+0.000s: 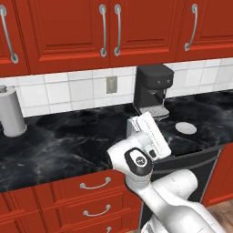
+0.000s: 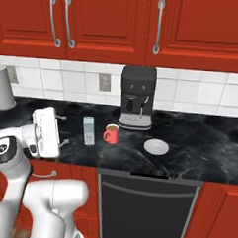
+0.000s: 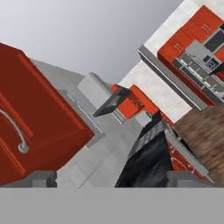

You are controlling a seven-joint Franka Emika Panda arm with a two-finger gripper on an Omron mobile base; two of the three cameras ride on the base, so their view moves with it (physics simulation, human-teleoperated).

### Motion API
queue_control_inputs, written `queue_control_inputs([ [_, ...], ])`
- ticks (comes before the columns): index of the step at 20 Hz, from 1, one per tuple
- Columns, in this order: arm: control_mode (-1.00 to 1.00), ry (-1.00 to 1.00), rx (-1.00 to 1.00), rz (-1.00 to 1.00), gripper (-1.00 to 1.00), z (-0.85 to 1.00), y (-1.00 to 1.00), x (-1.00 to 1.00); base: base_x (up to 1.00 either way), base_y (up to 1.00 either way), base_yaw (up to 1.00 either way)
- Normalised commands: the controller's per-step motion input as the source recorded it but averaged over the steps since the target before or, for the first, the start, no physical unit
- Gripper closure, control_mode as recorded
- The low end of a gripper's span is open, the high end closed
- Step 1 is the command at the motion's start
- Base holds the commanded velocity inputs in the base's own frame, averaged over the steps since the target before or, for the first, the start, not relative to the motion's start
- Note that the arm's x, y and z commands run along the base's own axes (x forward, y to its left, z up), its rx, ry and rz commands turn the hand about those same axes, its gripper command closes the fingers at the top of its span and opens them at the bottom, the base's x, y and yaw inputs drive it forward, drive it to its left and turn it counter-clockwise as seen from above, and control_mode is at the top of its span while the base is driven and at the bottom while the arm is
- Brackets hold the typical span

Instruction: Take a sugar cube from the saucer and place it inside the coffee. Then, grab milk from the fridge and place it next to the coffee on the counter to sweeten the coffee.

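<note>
My pincer (image 2: 62,130) spread, empty — milk (image 2: 88,130) just beside it on worktop (image 2: 198,145), coffee (image 2: 111,134) beyond milk, saucer (image 2: 156,146) farther.

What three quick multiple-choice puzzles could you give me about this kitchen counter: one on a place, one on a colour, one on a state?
1. The milk stands where?
A. left of the coffee
B. on the saucer
C. atop the coffee machine

2. The cup's colour?
A. blue
B. red
C. white

3. The tool is:
A. shut on the carton
B. shut on a cube
C. open, holding nothing

Answers: 1 A, carton beside the cup on the counter; 2 B, red sides; 3 C, fingers spread apart from everything.
</note>
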Motion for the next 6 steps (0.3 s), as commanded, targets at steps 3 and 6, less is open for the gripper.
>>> queue_control_inputs([
  [3, -1.00, -0.80, 0.37, 0.00, -1.00, 0.43, -0.51, -1.00, 0.00, 0.00, 0.00],
  [6, -1.00, -0.74, 0.44, 0.00, -1.00, 0.37, -0.58, -0.93, 0.00, 0.00, 0.00],
])
